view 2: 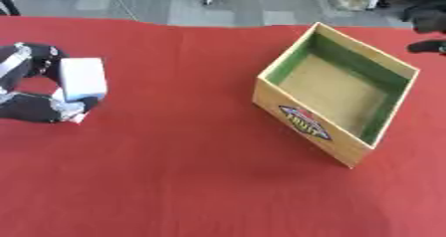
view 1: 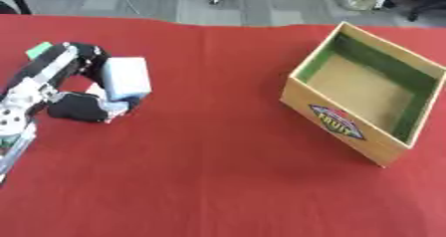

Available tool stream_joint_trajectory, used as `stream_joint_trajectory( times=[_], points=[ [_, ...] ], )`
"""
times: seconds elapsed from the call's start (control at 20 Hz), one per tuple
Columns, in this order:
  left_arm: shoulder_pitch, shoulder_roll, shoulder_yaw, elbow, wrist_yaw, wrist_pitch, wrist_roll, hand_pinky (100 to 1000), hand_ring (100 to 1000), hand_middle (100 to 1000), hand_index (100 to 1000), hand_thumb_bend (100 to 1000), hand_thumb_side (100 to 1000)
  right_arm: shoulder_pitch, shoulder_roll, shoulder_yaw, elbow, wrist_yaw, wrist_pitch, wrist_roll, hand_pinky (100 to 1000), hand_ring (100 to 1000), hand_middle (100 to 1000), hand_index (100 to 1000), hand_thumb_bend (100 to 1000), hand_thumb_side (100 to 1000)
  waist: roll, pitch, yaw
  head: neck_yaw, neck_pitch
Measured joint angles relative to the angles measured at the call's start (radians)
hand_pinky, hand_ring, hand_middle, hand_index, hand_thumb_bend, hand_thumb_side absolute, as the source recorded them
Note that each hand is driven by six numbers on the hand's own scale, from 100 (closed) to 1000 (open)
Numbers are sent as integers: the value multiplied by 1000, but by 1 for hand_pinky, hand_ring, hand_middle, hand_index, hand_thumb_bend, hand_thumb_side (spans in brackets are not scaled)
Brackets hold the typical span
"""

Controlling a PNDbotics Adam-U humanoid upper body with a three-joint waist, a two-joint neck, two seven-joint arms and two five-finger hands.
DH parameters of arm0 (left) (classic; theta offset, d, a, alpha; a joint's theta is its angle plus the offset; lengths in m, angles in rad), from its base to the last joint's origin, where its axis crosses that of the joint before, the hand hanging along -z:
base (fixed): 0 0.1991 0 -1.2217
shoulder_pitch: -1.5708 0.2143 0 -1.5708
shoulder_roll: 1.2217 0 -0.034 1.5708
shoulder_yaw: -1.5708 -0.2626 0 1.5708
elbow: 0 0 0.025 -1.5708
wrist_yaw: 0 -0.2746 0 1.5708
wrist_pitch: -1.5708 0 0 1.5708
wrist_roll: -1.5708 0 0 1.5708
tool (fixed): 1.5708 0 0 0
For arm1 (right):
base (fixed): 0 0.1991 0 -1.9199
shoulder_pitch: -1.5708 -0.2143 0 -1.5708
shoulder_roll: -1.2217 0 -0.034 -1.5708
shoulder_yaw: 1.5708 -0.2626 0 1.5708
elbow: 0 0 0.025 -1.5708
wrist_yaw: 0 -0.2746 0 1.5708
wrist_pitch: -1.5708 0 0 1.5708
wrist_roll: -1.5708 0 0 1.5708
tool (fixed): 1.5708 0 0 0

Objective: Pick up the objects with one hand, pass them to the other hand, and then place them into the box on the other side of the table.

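- I had the white block (view 1: 127,77) in my left hand (view 1: 76,89), far out at the left edge of the red tabletop (view 1: 218,171); it had cleared the cloth.
- The block looked like a plain pale box with squared faces and soft corners; I judged it light and stiff enough not to crush, though the smooth sides might have been slippery.
- The best hold, to my eye, was across two opposite flat faces, leaving one end free for the other hand to take at the handover.
- My fingers (view 1: 83,57) were curled behind the block and the thumb (view 1: 87,109) came up under its lower edge, so the hand was closed around it, gripping the block between them.
- A small green thing (view 1: 38,49) showed just behind the hand; I couldn't make out what it was.
- The wooden box (view 1: 335,121) with the fruit label sat well apart on the right side, tilted askew, its green-lined inside bare.
- Only dark shapes showed at the far right edge of the right eye view; I couldn't make out my right hand, so I judged the pass not yet begun.
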Motion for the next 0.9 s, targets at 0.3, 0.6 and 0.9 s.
stream_joint_trajectory(
  times=[0.3, 0.6, 0.9],
  points=[
    [-39, -67, -24, 28, -25, -20, -12, 693, 476, 366, 451, 100, 100, -68, -1, 22, 70, 6, 14, 35, 862, 999, 850, 922, 100, 431, -1, 7, 40, -39, -6],
    [-81, -121, -43, 46, -39, -37, -23, 691, 473, 361, 451, 100, 100, -125, -2, 38, 125, 15, 22, 55, 862, 999, 850, 921, 100, 425, -7, 17, 82, -85, -15],
    [-112, -184, -71, 78, -54, -57, -37, 690, 470, 358, 452, 100, 100, -158, -12, 58, 157, 21, 14, 62, 862, 997, 849, 919, 100, 421, -12, 18, 99, -124, -19]
  ],
)
